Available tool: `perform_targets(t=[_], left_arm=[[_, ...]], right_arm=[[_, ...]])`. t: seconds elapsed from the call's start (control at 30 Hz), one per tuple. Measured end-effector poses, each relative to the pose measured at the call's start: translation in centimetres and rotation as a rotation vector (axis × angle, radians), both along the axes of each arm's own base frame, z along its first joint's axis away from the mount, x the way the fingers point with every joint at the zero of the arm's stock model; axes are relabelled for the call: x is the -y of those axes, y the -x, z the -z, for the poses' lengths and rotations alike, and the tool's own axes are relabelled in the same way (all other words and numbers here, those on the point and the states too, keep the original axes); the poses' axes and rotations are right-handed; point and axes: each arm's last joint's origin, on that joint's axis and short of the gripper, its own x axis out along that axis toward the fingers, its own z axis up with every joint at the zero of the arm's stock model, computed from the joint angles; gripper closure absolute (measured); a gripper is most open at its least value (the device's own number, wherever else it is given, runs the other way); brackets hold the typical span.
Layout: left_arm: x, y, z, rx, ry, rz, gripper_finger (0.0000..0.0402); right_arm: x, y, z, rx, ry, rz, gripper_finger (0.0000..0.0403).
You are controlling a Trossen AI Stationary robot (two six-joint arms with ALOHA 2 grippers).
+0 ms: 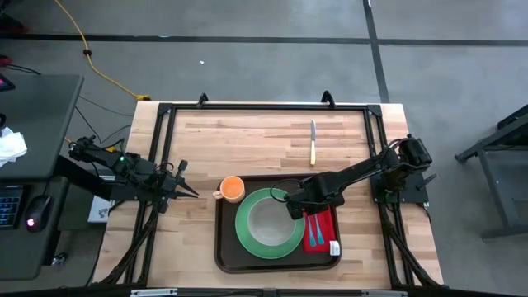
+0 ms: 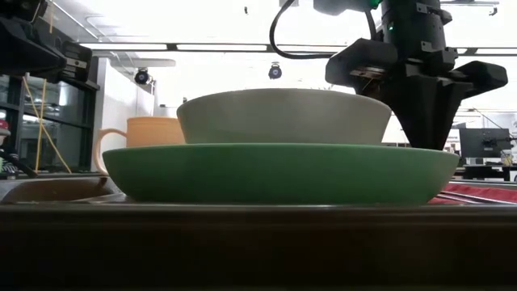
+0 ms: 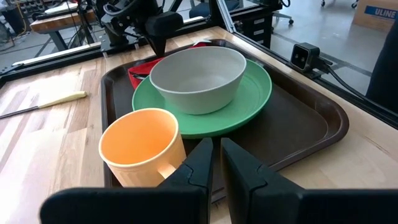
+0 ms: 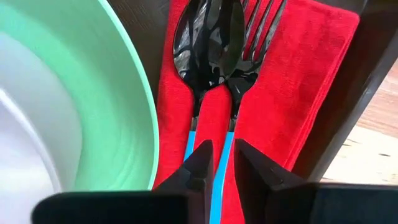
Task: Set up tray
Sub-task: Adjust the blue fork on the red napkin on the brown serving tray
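Observation:
The dark brown tray (image 1: 227, 247) lies near the table's front edge. On it stands a green plate (image 1: 247, 235) with a grey bowl (image 1: 268, 221) in it. An orange cup (image 1: 232, 189) stands at its far left corner. A red napkin (image 4: 298, 74) lies right of the plate, bearing a blue-handled spoon (image 4: 208, 37) and fork (image 4: 261, 25) side by side. My right gripper (image 4: 222, 165) points down over the napkin, a little open, one finger on either side of the fork's handle (image 4: 219, 180). My left gripper (image 3: 216, 162) waits left of the tray level with the cup, a narrow gap between its fingers and nothing in it.
A knife (image 1: 312, 142) with a pale handle lies on the bare wood beyond the tray, toward the far edge. A black frame (image 1: 264, 107) runs along the table's far and side edges. A small camera (image 3: 305, 56) sits at the near edge.

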Motion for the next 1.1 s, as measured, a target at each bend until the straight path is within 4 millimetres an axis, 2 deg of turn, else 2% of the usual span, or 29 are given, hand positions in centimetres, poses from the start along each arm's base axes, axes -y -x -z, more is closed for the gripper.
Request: perform_targets(t=[0.57, 1.1], left_arm=[[0.0, 0.0, 0.0, -0.002, 0.006, -0.002, 0.0339], [0.0, 0.0, 0.0, -0.002, 0.006, -0.002, 0.0339]], right_arm=[[0.2, 0.7, 1.2, -0.038, 0.001, 0.0, 0.0314], [0.1, 0.3, 1.8, -0.026, 0.017, -0.017, 0.0308]])
